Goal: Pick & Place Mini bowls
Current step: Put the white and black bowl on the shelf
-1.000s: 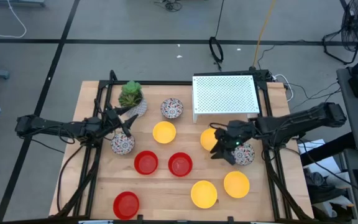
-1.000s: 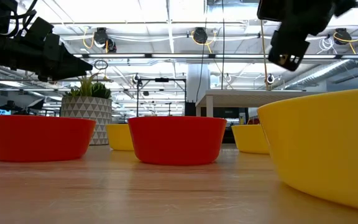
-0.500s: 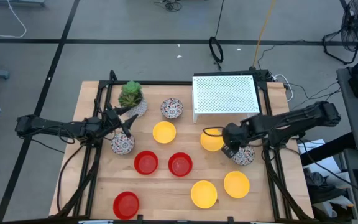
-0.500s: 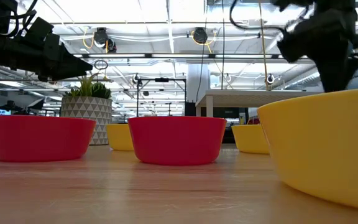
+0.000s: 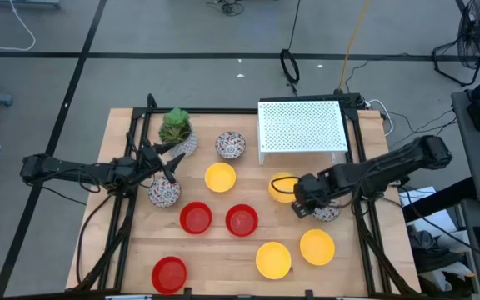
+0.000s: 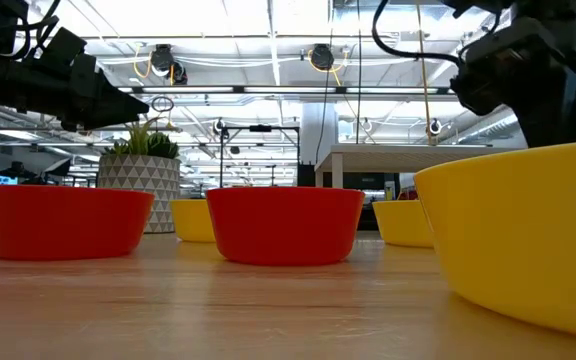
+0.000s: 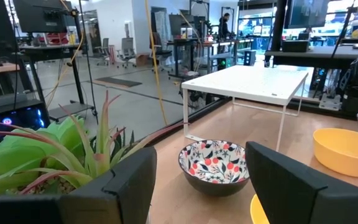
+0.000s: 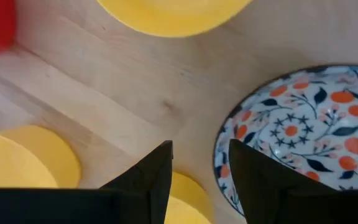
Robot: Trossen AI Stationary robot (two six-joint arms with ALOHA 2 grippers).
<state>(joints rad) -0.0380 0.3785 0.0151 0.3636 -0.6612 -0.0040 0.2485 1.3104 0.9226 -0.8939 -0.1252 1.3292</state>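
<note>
mini bowls lie spread over the tabletop [image 5: 140,250], and my right pincer [image 8: 199,171] hangs with its fingers parted and nothing between them, pointing down over the near rim of a floral bowl [image 8: 303,134]. one finger [image 8: 143,174] stands over bare wood, the other over that rim. seen from above, this bowl [image 5: 327,212] sits at the right edge, partly under my arm, with a yellow bowl [image 5: 282,187] just beside it and two more yellow bowls [image 5: 317,247] nearer the front edge.

i judge the step in hand to be the approach for a pick: nothing is gripped yet. the next move calls for lowering so the rim goes between the fingers, then closing on it without nudging the yellow neighbour.

my left pincer [image 7: 197,180] waits open and empty by the plant [image 5: 175,125], facing another floral bowl [image 7: 215,165]. red bowls [image 5: 195,217] sit mid-table, well apart from my work.
</note>
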